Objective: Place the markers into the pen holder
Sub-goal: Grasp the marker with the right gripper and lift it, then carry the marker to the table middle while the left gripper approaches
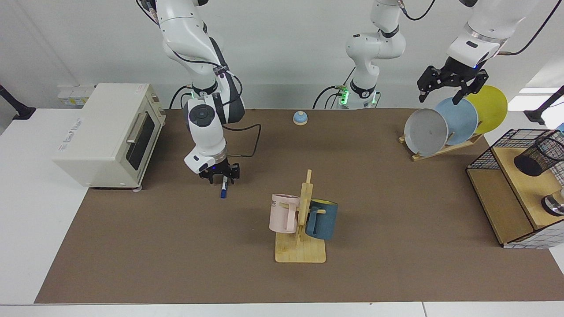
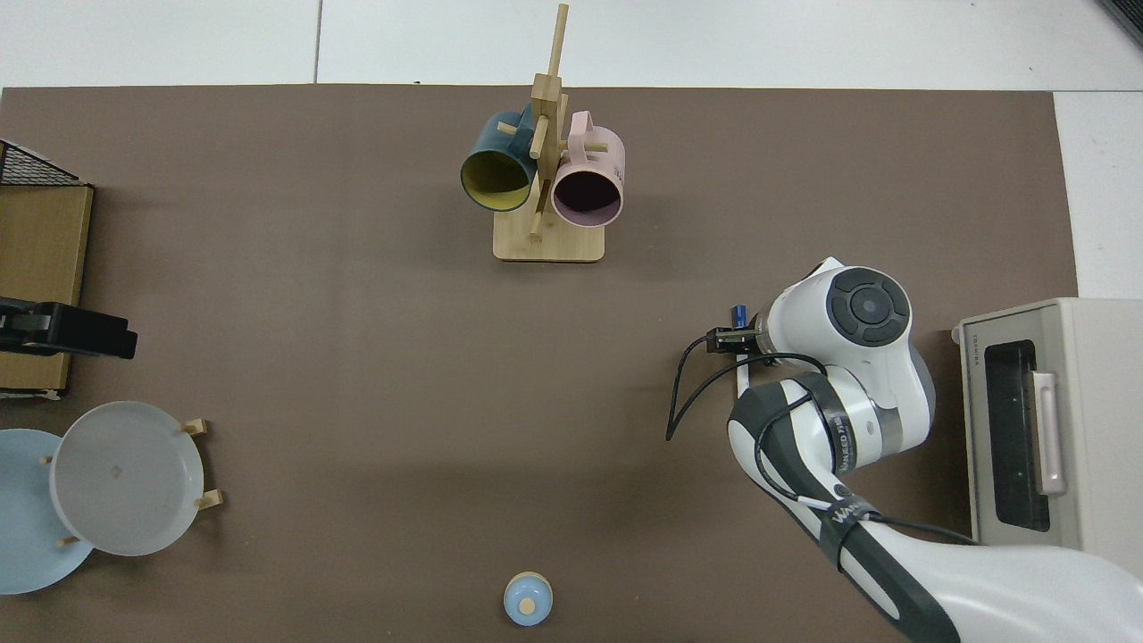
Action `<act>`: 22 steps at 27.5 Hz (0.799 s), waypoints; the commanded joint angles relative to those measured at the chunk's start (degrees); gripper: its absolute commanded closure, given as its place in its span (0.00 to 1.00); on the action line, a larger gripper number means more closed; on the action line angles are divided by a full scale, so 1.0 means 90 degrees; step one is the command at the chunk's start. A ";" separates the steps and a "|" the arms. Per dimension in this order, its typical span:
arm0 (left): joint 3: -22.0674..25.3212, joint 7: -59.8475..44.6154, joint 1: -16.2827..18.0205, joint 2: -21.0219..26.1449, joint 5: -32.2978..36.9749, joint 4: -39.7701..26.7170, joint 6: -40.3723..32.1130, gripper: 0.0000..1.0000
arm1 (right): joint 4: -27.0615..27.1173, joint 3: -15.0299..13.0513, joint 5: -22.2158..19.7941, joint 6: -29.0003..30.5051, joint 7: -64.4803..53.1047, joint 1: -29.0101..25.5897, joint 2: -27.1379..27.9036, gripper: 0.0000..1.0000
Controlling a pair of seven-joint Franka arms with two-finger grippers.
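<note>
The right gripper [image 1: 219, 175] is set low over the marker [image 1: 224, 187], its fingers spread to either side of the white barrel; a firm grip cannot be told. The marker is seen lying on the brown mat [image 1: 176, 246]. The left gripper [image 1: 448, 88] is held open above the plates [image 1: 456, 119], waiting. The pen holder [image 1: 538, 154] is found on the wire basket's shelf [image 1: 524, 185].

Both arms are glossy white Franka arms with rounded link shells and dark grey joint bands. The right arm [image 1: 207, 127] carries a round dark grey cap on its wrist joint, a black band with white lettering, and a thin black cable looping beside it. Each ends in a black two-finger gripper with a small blue light. A base near the bell [image 1: 300, 117] glows green.
</note>
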 commanded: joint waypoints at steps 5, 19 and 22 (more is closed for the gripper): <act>-0.0036 0.0002 0.0065 -0.0097 0.0040 -0.0051 -0.0074 0.00 | -0.0055 0.0056 -0.0188 0.0298 0.0183 -0.0091 0.0105 0.30; -0.0036 0.0011 0.0065 -0.0097 0.0040 -0.0061 -0.0074 0.00 | -0.0055 0.0046 -0.0188 0.0308 0.0183 -0.0062 0.0134 0.81; -0.0036 0.0002 0.0065 -0.0097 0.0040 -0.0061 -0.0074 0.00 | -0.0055 0.0046 -0.0188 0.0298 0.0183 -0.0052 0.0134 0.89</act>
